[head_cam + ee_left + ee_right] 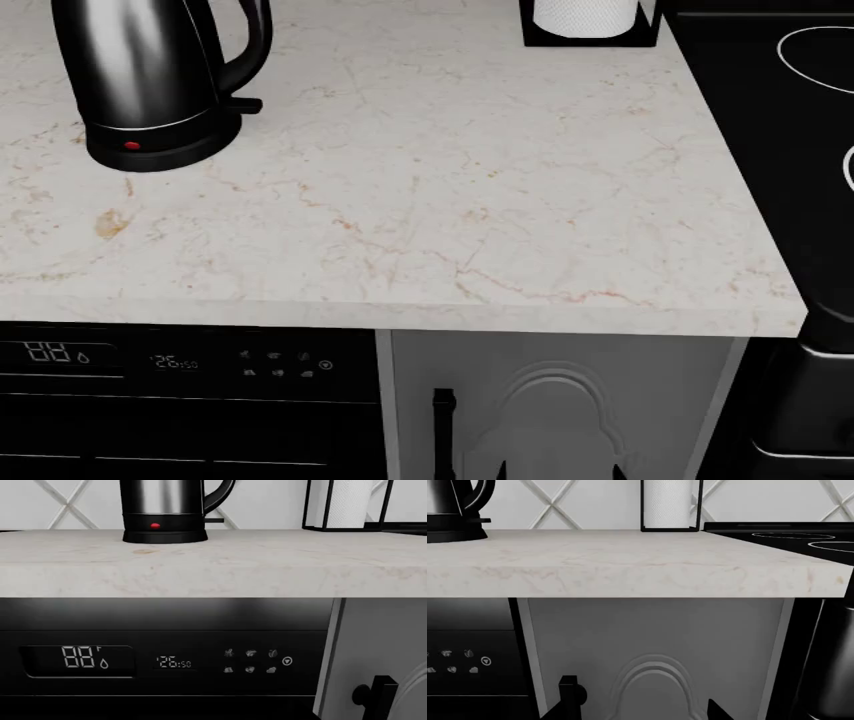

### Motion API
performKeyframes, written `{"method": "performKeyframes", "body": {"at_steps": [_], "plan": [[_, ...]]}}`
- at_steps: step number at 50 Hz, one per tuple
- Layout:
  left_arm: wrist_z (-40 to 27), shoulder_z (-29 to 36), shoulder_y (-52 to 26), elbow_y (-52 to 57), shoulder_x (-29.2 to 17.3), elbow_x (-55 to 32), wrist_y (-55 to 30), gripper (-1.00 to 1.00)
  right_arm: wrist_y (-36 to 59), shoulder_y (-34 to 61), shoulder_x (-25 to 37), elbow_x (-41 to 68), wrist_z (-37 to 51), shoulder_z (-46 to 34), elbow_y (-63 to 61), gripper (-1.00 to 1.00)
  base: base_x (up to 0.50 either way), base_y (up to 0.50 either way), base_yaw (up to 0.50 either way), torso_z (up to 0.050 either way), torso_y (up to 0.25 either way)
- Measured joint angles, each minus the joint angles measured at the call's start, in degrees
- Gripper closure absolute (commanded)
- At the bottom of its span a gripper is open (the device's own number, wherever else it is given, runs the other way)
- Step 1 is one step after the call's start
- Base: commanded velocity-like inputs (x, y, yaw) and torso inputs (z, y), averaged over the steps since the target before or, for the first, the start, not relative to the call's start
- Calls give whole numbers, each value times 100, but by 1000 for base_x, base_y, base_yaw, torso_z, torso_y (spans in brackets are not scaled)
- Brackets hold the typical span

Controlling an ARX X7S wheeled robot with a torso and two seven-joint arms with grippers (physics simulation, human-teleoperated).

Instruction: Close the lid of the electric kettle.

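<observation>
The electric kettle (147, 80) is a glossy black jug with a looped handle and a red dot on its base. It stands at the far left of the marble counter (441, 200). It also shows in the left wrist view (163, 510) and the right wrist view (450, 510). Its top is cut off in every view, so the lid is out of view. My right gripper (558, 470) hangs low in front of the grey cabinet door, well below the counter; only its dark fingertips (717, 711) show, set wide apart with nothing between them. My left gripper does not show.
A white paper-towel roll in a black frame (587, 20) stands at the counter's back. A black cooktop (787, 90) is to the right. Below the counter are a black dishwasher with a lit panel (174, 362) and a grey cabinet door with a black handle (443, 430).
</observation>
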Motion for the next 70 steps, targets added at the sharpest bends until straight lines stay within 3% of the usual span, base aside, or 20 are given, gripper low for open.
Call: {"method": "performKeyframes", "body": {"at_steps": [27, 70], "plan": [[-408, 331, -18, 33, -289, -275, -91, -100, 5, 21, 301, 335, 341, -367, 10, -100, 0, 0, 0, 0, 0], [-751, 742, 6, 132, -639, -465, -16, -100, -2, 62, 605, 635, 681, -737, 35, -100, 0, 0, 0, 50, 1]]}}
